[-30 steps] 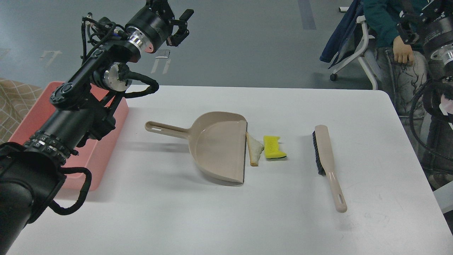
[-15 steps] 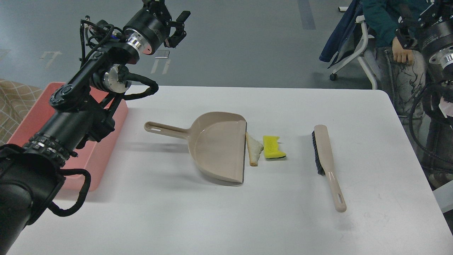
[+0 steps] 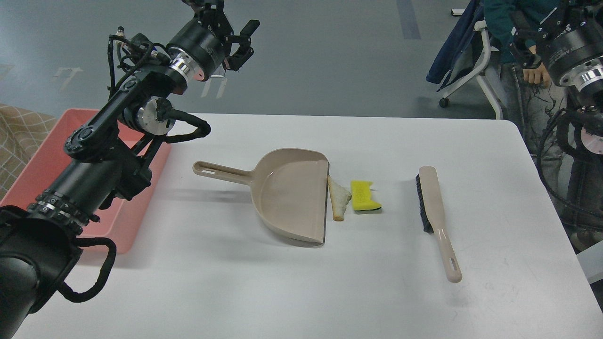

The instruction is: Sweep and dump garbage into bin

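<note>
Pink bin (image 3: 44, 162) — contents hidden, beige dustpan (image 3: 289, 200) — nothing inside

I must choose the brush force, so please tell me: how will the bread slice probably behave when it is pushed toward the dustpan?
The bread slice looks thin and soft, so it is probably light and may bend or crumble. It lies flat, touching the dustpan lip, so it should slide, not roll. The sponge beside it may push it.

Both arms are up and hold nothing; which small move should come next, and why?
Probably lower the left pincer toward the dustpan handle. It hangs open, high above the table, while bread slice and sponge lie at the pan's open edge, with the brush untouched to their right.
</note>
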Robot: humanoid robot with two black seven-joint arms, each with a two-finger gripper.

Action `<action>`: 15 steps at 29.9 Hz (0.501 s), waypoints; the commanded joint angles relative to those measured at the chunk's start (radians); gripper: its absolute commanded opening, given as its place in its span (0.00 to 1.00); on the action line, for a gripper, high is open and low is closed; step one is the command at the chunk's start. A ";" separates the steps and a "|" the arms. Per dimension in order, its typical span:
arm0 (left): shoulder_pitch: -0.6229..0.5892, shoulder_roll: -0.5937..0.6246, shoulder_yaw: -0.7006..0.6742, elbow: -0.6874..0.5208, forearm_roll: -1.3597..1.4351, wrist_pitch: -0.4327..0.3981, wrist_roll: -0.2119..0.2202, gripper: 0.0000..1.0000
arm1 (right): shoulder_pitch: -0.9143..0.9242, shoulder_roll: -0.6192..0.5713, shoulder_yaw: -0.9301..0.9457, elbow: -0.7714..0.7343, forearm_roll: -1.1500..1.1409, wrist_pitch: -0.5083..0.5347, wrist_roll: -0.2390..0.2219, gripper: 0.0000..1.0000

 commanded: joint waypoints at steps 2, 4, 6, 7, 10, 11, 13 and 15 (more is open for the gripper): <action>0.024 0.019 0.000 -0.048 0.000 0.007 0.003 0.98 | -0.002 -0.002 0.000 -0.001 0.000 -0.001 0.000 1.00; 0.053 0.066 0.001 -0.135 0.008 0.010 0.003 0.98 | -0.003 -0.005 0.000 0.000 0.000 -0.003 0.000 1.00; 0.089 0.100 0.001 -0.209 0.017 0.022 0.005 0.98 | -0.003 -0.011 0.000 0.000 0.000 -0.004 0.000 1.00; 0.104 0.114 0.003 -0.237 0.020 0.030 0.005 0.98 | -0.005 -0.013 0.000 0.000 0.000 -0.004 0.000 1.00; 0.164 0.197 0.038 -0.350 0.064 0.057 0.012 0.98 | -0.009 -0.014 0.000 0.003 0.000 -0.004 0.000 1.00; 0.172 0.215 0.047 -0.367 0.083 0.060 0.014 0.98 | -0.011 -0.014 0.000 0.003 0.000 -0.004 0.000 1.00; 0.213 0.292 0.069 -0.445 0.177 0.067 0.014 0.98 | -0.012 -0.014 0.000 0.003 0.000 -0.004 0.000 1.00; 0.239 0.324 0.069 -0.488 0.219 0.071 0.014 0.98 | -0.014 -0.014 0.000 0.005 0.000 -0.004 0.000 1.00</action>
